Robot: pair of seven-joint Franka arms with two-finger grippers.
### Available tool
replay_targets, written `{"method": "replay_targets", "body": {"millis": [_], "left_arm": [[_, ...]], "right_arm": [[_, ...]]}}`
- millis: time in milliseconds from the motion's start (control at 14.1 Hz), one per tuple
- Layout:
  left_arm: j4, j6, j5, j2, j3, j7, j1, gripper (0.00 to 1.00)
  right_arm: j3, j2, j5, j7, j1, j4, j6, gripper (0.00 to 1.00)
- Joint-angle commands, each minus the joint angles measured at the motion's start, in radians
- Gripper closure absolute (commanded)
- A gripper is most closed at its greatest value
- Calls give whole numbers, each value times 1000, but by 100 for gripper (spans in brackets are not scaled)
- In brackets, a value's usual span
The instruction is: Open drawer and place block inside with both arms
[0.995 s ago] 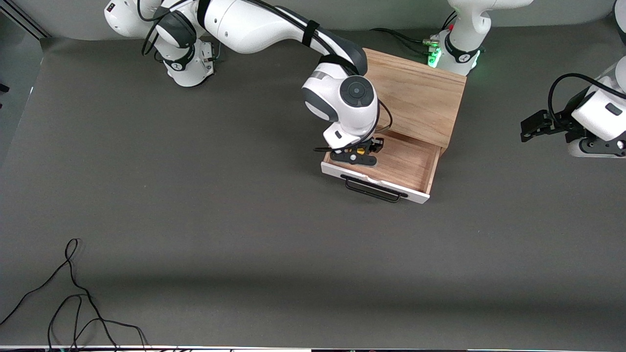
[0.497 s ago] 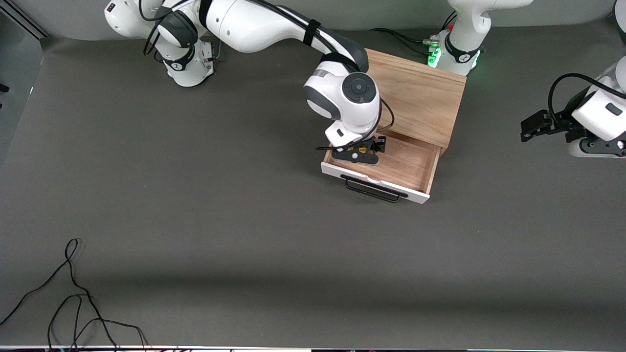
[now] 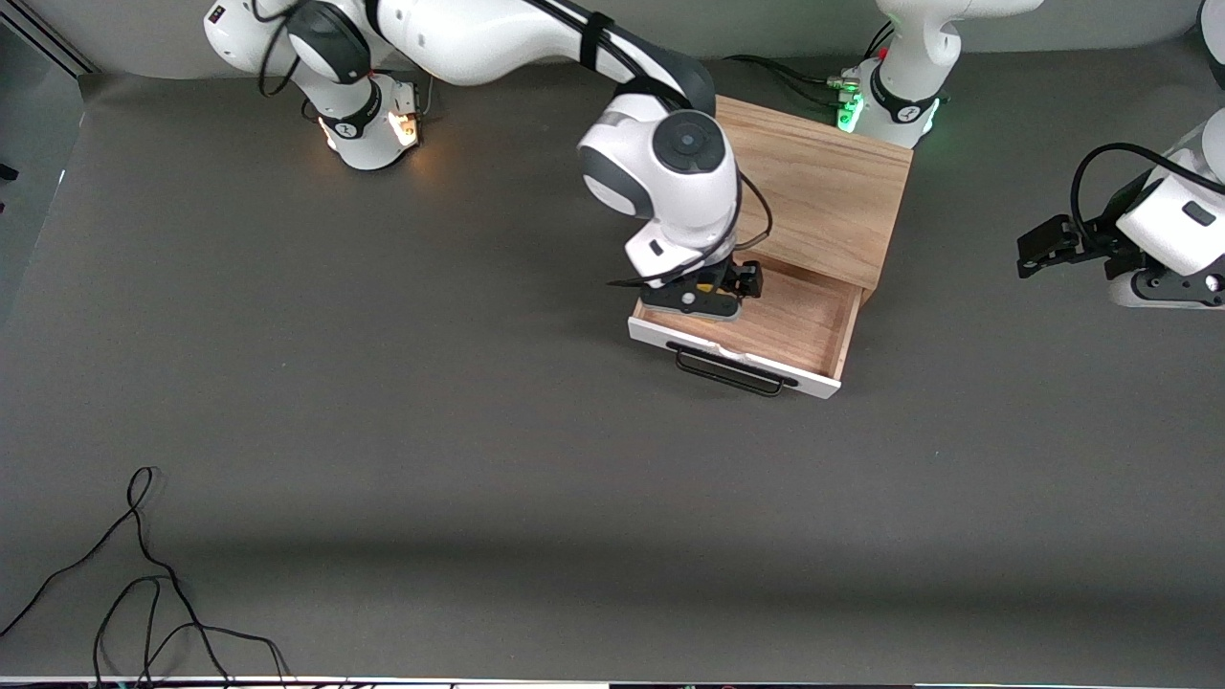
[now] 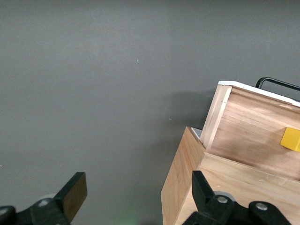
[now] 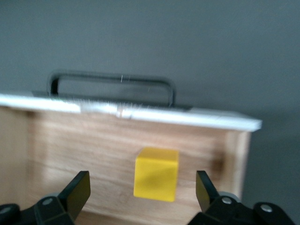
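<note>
The drawer [image 3: 799, 330] is pulled out of the light-wood cabinet [image 3: 813, 191], white front and black handle [image 3: 732, 373] toward the front camera. The yellow block [image 5: 156, 174] lies on the drawer floor near the end toward the right arm; only a sliver of the block [image 3: 705, 285] shows under the wrist in the front view. My right gripper [image 5: 142, 183] hangs open just above it, one finger on each side, not touching. My left gripper [image 4: 138, 185] waits open over bare table toward the left arm's end, beside the cabinet; the left wrist view also shows the block [image 4: 290, 139].
A loose black cable [image 3: 144, 584] lies on the grey mat at the corner nearest the front camera, toward the right arm's end. The two arm bases [image 3: 368, 120] stand along the table's edge farthest from the camera.
My right gripper has opened and let go of the block, which now rests in the drawer. The right wrist has lifted a little. The left arm has not moved.
</note>
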Motion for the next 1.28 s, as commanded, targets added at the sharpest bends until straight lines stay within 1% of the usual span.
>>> {"method": "replay_targets", "body": {"millis": [0, 142, 213, 355, 426, 497, 640, 711, 995, 1208], "left_arm": [[12, -12, 2, -6, -4, 7, 4, 0], [12, -24, 3, -20, -4, 9, 6, 0], [12, -29, 3, -24, -4, 7, 4, 0], [9, -27, 3, -18, -5, 24, 4, 0], [7, -24, 5, -14, -5, 24, 3, 0], [7, -23, 5, -12, -5, 24, 3, 0], [7, -18, 3, -10, -5, 24, 1, 0], [7, -18, 3, -10, -5, 24, 3, 0], [9, -21, 5, -10, -5, 24, 3, 0], [9, -21, 3, -9, -5, 24, 4, 0]], "right_arm": [[2, -131, -5, 13, -69, -56, -99, 0], [3, -230, -2, 5, -149, -131, -112, 0], [3, -282, -1, -42, -187, -177, -113, 0], [3, -384, 8, -212, -278, -281, -127, 0], [2, -434, 28, -302, -328, -324, -135, 0], [0, -478, 47, -369, -381, -363, -147, 0], [-15, -556, 47, -496, -461, -430, -168, 0], [-44, -593, 47, -586, -481, -472, -169, 0], [-249, -713, 51, -844, -481, -614, -153, 0], [-343, -764, 56, -909, -479, -667, -142, 0]]}}
